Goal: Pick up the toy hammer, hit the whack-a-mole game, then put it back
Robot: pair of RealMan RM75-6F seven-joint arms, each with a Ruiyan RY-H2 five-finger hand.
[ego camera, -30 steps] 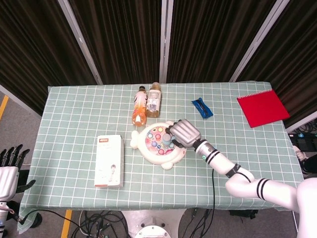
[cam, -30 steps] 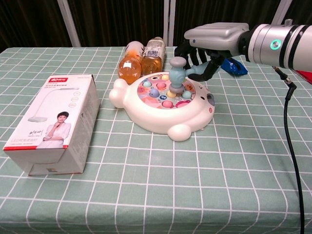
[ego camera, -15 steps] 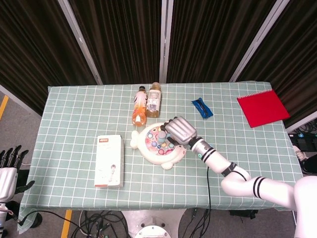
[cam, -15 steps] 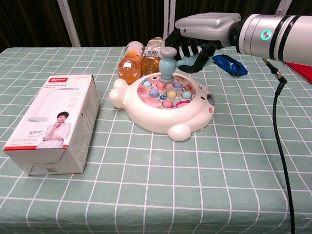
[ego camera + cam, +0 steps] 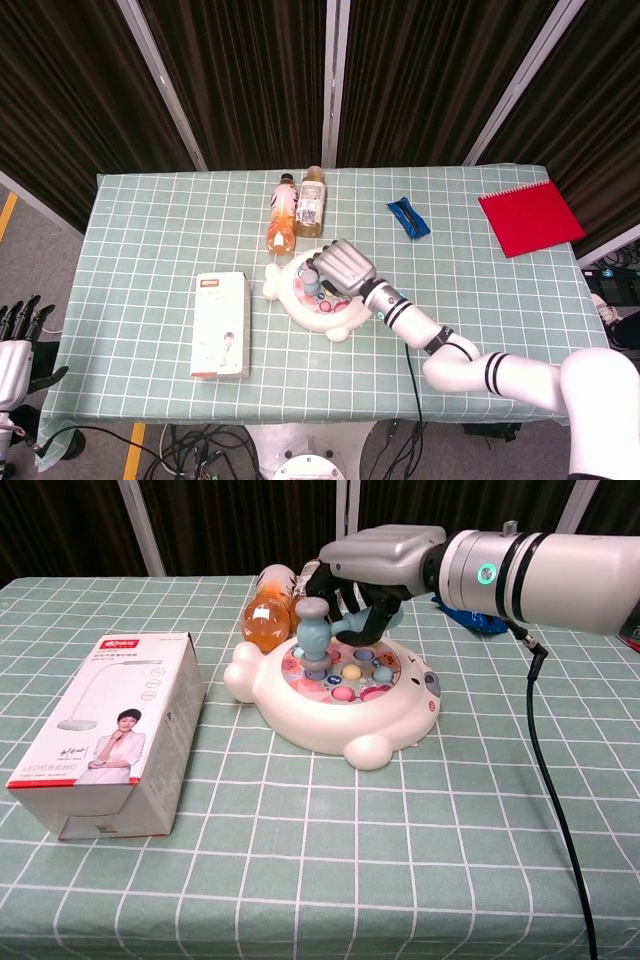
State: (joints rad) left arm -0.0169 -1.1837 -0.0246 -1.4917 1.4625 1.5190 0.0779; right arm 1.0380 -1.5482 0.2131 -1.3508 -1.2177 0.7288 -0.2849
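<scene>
Gripping one toy hammer (image 5: 318,630), right robot hand (image 5: 375,565), one whack-a-mole game (image 5: 335,702), two bottles (image 5: 295,208)

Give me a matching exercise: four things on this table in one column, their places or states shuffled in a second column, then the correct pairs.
Things
1. toy hammer
2. red notebook
3. white box
4. blue packet

Places or states
A. lying flat left of the whack-a-mole game
B. at the table's far right corner
C. held by the right hand over the game's left side
D. between the bottles and the notebook

Pairs: 1-C, 2-B, 3-A, 4-D
</scene>
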